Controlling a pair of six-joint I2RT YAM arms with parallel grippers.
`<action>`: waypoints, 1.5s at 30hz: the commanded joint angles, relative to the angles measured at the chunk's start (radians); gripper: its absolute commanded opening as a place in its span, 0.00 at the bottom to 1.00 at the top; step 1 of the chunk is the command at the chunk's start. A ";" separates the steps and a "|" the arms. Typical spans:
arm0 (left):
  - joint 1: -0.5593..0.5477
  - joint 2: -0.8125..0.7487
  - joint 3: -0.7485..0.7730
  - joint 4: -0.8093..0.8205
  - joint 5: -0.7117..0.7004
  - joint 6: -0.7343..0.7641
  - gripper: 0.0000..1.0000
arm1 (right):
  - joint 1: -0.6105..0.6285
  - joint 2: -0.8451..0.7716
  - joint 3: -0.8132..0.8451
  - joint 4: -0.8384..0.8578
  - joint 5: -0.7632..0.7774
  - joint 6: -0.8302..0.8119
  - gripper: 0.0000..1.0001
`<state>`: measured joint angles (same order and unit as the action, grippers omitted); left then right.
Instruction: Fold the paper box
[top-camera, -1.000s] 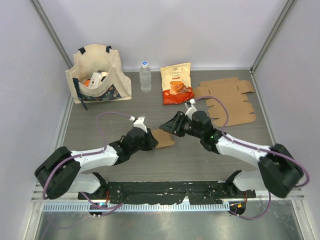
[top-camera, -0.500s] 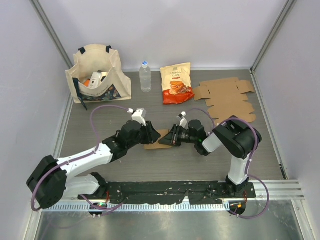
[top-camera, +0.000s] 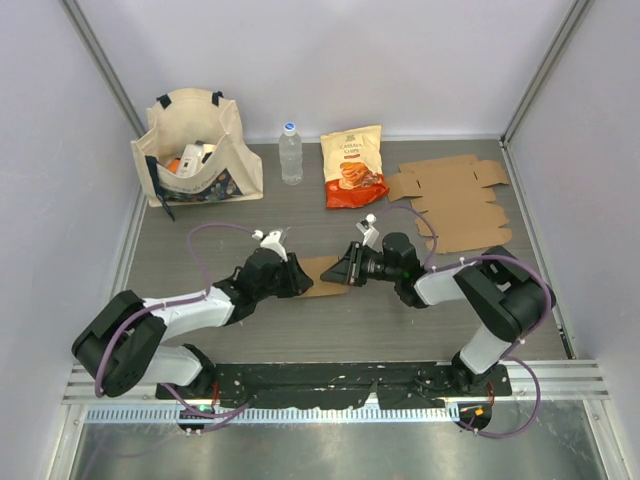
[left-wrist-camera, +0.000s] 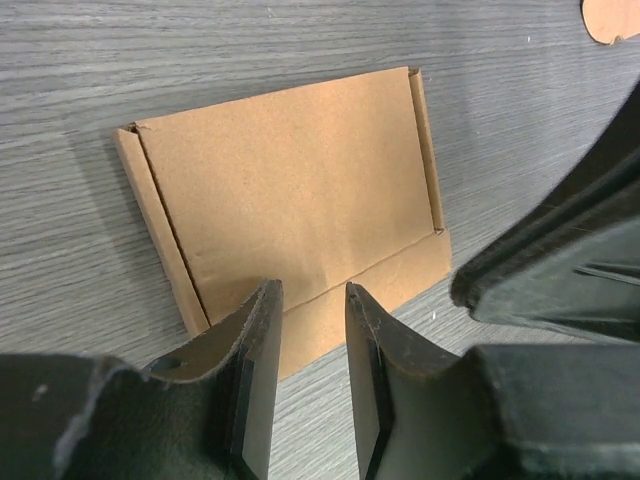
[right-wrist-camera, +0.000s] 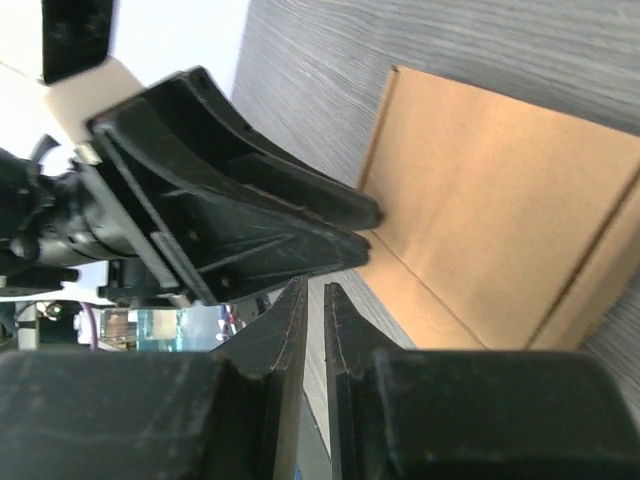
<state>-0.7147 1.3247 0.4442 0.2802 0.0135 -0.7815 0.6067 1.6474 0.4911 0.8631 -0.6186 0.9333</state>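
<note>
Behind one folded box (top-camera: 322, 277): one flat blank (top-camera: 455, 205), one bottle (top-camera: 290, 153).

Grey wood-grain table (top-camera: 330, 330), 1 canvas tote bag (top-camera: 195, 150), 1 water bottle (top-camera: 291, 153), 1 chips bag (top-camera: 353, 166), 1 flat cardboard box blank (top-camera: 455, 205), 1 folded paper box (top-camera: 322, 278) at center.

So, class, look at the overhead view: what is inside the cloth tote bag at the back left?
The tote bag holds an orange-and-white packet and a white item. Its cloth wall covers whatever lies deeper, so the rest cannot be told.
</note>
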 joint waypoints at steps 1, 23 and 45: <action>0.003 -0.051 0.019 -0.056 0.017 0.013 0.36 | -0.002 0.046 -0.017 -0.015 0.026 -0.071 0.16; 0.293 -0.231 -0.067 -0.184 0.143 -0.140 0.78 | -0.100 -0.100 0.319 -0.793 0.126 -0.390 0.60; 0.297 0.037 -0.076 0.053 0.246 -0.317 0.74 | -0.194 0.167 0.216 -0.371 -0.003 -0.192 0.17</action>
<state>-0.4221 1.3415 0.3733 0.3309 0.2363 -1.0916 0.4282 1.7901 0.7303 0.3973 -0.5999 0.7094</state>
